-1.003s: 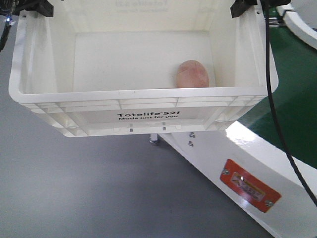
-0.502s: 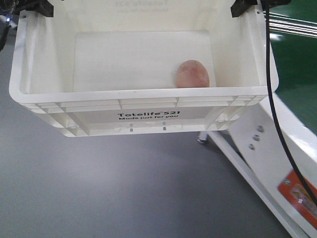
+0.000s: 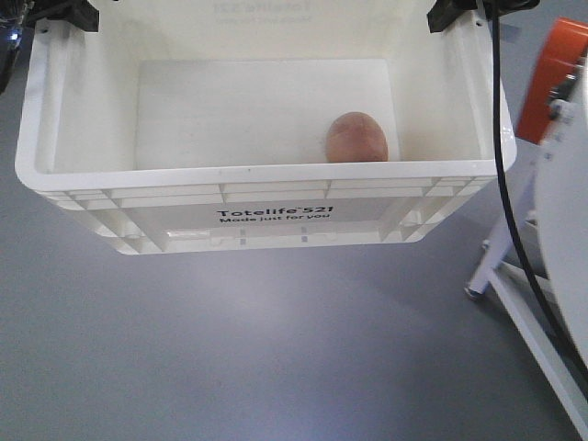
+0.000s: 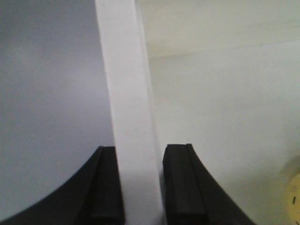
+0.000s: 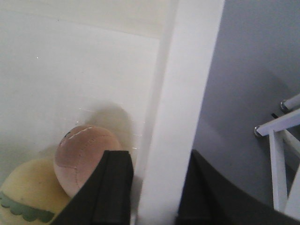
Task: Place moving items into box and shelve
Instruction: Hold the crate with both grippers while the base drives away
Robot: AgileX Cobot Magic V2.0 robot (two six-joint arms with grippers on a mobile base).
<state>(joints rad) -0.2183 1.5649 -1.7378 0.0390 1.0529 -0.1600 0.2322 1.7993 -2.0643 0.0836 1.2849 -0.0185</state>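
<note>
The box (image 3: 266,175), a white crate printed "Totelife 521", hangs above the grey floor, held at its two far corners. My left gripper (image 3: 64,14) is shut on its left rim (image 4: 126,93), one finger on each side of the wall (image 4: 140,187). The right gripper (image 3: 455,14) is likewise shut on the right rim (image 5: 187,93), its fingers straddling the wall (image 5: 157,192). Inside, a pinkish-beige moving item (image 3: 358,138) lies at the right near corner. The right wrist view shows it (image 5: 82,152) leaning on a pale yellow one (image 5: 28,197), whose edge also shows in the left wrist view (image 4: 294,190).
A white metal frame (image 3: 524,303) with an orange part (image 3: 551,73) stands at the right, its legs (image 5: 281,140) on the grey floor (image 3: 230,349). A black cable (image 3: 501,138) hangs down past the box's right side.
The box and both grippers keep their place in view. The white frame and green surface beneath have slid off to the right, leaving mostly grey floor under the box.
</note>
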